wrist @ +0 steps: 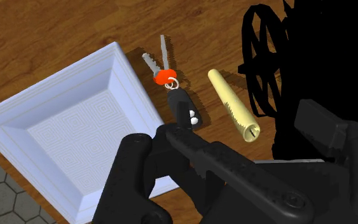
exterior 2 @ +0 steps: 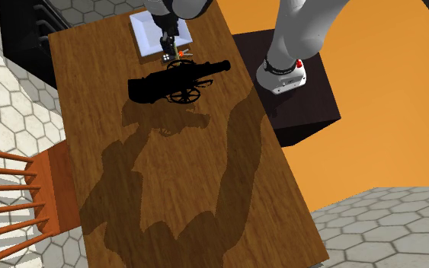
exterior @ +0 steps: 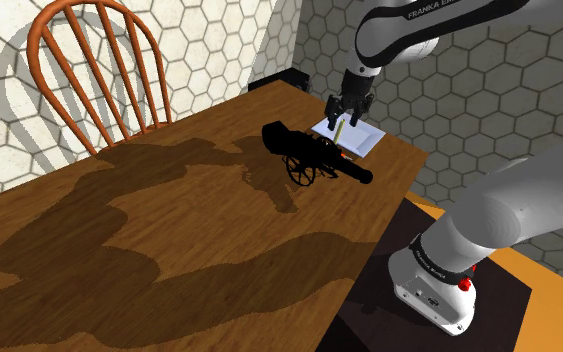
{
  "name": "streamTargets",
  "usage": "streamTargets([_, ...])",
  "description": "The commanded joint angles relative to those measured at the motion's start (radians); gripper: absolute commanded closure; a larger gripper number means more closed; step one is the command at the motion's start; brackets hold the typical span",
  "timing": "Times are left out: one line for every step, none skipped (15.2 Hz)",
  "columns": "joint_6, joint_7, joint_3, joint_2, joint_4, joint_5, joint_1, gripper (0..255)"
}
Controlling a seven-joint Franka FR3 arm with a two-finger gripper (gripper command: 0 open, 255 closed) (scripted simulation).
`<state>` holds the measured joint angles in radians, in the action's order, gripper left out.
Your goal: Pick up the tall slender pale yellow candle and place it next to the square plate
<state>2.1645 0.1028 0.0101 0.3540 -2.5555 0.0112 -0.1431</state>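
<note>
- My gripper (exterior: pixel 346 120) hangs over the far corner of the wooden table (exterior: pixel 169 230), just above the things gathered there.
- Its fingers are spread apart and pinch nothing.
- The pale yellow candle (wrist: pixel 233 105) stands upright on the table, and my fingers do not touch it.
- In the wrist view its wick end points toward my gripper.
- On one side of the candle lies a bunch of keys (wrist: pixel 170 79): two silver keys on a ring with an orange-red tag and a black fob.
- On its other side stands a black model cannon (exterior: pixel 314 162), with one spoked wheel just beside the candle.
- The white square plate (wrist: pixel 75 137) sits flat on the table beyond the keys from the candle, so the keys lie between plate and candle.
- The plate has a stepped rim, and one corner comes close to the key fob.
- In the shoulder view a wooden spindle-back chair (exterior: pixel 89 60) stands at the table's far left side, well apart from all this.
- Hexagon-tiled walls stand behind the table.
</note>
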Motion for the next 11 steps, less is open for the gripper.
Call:
streamTargets([0.0, 0.0, 0.0, 0.0, 0.0, 0.0, 0.0, 0])
streamTargets([0.0, 0.0, 0.0, 0.0, 0.0, 0.0, 0.0, 0])
streamTargets([0.0, 0.0, 0.0, 0.0, 0.0, 0.0, 0.0, 0])
streamTargets([-0.038, 0.0, 0.0, 0.016, 0.022, -0.001, 0.0, 0])
streamTargets([-0.076, 0.001, 0.0, 0.031, 0.045, -0.001, -0.001, 0])
streamTargets([-0.112, 0.001, 0.0, 0.044, 0.069, -0.001, -0.001, 0])
streamTargets([-0.141, 0.001, 0.0, 0.053, 0.089, -0.002, -0.001, 0])
streamTargets([-0.141, 0.001, 0.0, 0.053, 0.089, -0.002, -0.001, 0])
streamTargets([-0.141, 0.001, 0.0, 0.053, 0.088, -0.002, -0.001, 0])
streamTargets([-0.141, 0.001, 0.0, 0.053, 0.088, -0.002, -0.001, 0])
streamTargets([-0.141, 0.001, 0.0, 0.053, 0.089, -0.002, -0.001, 0])
